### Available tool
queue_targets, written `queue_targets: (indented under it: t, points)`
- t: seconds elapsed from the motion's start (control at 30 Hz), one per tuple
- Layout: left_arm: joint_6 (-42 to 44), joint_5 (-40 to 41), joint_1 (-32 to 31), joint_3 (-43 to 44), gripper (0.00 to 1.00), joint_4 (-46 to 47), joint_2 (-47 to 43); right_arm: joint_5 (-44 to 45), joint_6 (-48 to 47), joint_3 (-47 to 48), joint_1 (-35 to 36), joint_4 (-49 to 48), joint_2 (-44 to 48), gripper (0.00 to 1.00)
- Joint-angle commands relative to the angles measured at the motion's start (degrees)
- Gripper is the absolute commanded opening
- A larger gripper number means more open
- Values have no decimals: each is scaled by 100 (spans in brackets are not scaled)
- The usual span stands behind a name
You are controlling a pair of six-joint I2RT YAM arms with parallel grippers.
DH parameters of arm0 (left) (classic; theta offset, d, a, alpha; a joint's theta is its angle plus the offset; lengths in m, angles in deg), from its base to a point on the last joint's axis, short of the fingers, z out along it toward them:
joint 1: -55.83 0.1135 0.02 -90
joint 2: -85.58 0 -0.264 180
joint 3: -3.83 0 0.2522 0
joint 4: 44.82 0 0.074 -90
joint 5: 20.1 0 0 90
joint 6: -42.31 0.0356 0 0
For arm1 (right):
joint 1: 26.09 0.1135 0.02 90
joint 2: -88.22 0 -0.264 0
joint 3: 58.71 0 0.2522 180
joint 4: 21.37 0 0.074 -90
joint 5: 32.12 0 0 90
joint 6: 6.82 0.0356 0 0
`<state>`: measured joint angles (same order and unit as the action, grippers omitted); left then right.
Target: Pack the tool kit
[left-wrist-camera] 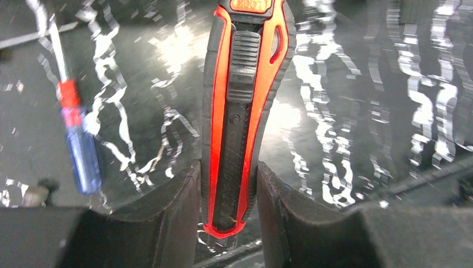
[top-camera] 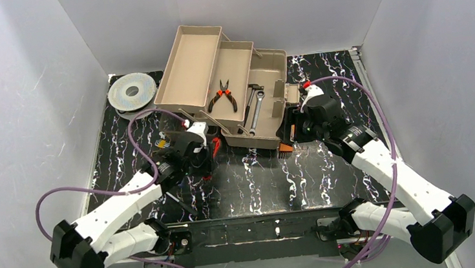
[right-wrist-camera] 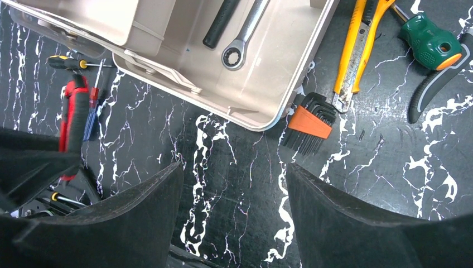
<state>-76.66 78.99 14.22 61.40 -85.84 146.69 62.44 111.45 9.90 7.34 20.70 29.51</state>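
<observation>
**Left gripper grips a utility knife beside the open toolbox**

The left gripper (left-wrist-camera: 228,187) has its two dark pads pressed against the sides of an orange and black utility knife (left-wrist-camera: 241,100). It grips the knife close to one end, so most of the body sticks out past the fingertips. I cannot tell whether the knife is clear of the black marbled table (top-camera: 258,177). A small blue and red screwdriver (left-wrist-camera: 78,139) lies just beside it.

The right gripper (right-wrist-camera: 234,218) holds nothing. Its jaws stand wide over bare table, near an orange hex key set (right-wrist-camera: 308,120) at the box's near corner.

The tan toolbox (top-camera: 273,72) sits open at the back centre, its trays (top-camera: 186,60) fanned out to the left. Orange pliers (top-camera: 222,96) lie in the lower tray and a wrench (top-camera: 255,110) in the base.

The step in hand looks like carrying the knife into the box. With the grip so near one end, the knife could pivot. A slow lift, well above the near wall, then laying it lengthwise on a free stretch before releasing, would suit.
</observation>
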Motion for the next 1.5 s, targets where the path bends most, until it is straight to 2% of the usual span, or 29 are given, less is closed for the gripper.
queue_targets:
  t: [0.0, 0.13, 0.23, 0.37, 0.5, 0.63, 0.87, 1.0, 1.17, 1.47]
  points:
    - [842, -989, -209, 424, 7, 100, -524, 105, -112, 35, -28, -308, -132, 75]
    - [1238, -1245, -218, 739, 6, 305, -813, 174, -169, 74, -46, -330, -273, 74]
    - [1425, -1010, -217, 1001, 3, 442, -815, 235, -235, 101, -66, -359, -321, 74]
    - [1701, -270, -219, 1537, 0, 507, -417, 363, -322, 175, -90, -367, -367, 74]
    - [2143, 64, -124, 2262, 0, 598, 225, 305, -305, 188, -117, -426, -377, 74]
    - [2200, -424, 444, 2902, 0, 750, 931, 252, -291, 223, -126, -394, -376, 73]
    - [1800, -630, 1555, 4644, 0, -215, 2490, 242, -283, 145, -130, -353, -190, 73]
    - [1587, -890, 2148, 4600, 0, -311, 2502, 196, -287, 148, -131, -294, -139, 73]
    - [1781, -802, 2235, 4422, 0, -18, 2177, 181, -285, 106, -135, -334, -135, 73]
    - [2369, -637, 2236, 5467, 0, -404, 2993, 113, -270, 136, -144, -357, -213, 73]
